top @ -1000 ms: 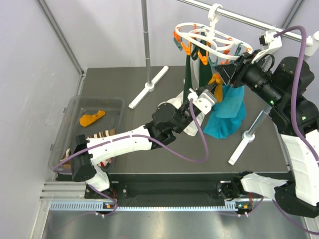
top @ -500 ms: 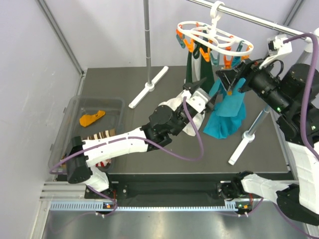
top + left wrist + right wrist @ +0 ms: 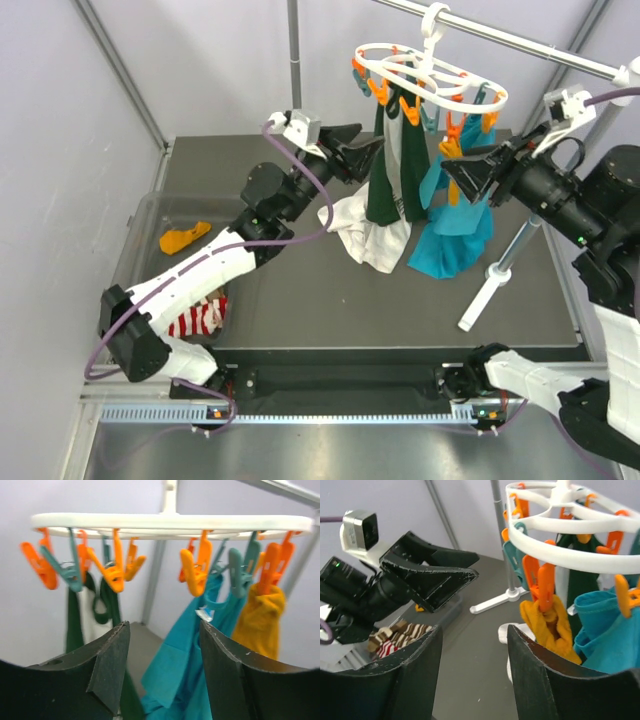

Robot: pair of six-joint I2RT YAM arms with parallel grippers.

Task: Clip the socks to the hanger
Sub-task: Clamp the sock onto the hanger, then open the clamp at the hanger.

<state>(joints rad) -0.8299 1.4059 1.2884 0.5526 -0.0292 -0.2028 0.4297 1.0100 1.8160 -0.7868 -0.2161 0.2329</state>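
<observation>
Your dark grey tabletop (image 3: 300, 300) sits between pale walls (image 3: 60, 150), under a grey metal rail (image 3: 520, 42) carrying the white plastic oval hanger (image 3: 160, 521) with orange and teal clips, one mustard-orange sock (image 3: 260, 617) clipped on it. The clear plastic bin (image 3: 228, 220) at the table's left holds three socks: one plain orange sock (image 3: 183, 238), one red-and-white striped sock (image 3: 200, 318), one brown-and-cream striped sock (image 3: 404, 631). Both grippers are parted and empty, the left gripper (image 3: 162, 630) just left of the hanger, the right gripper (image 3: 475, 630) just right.
</observation>
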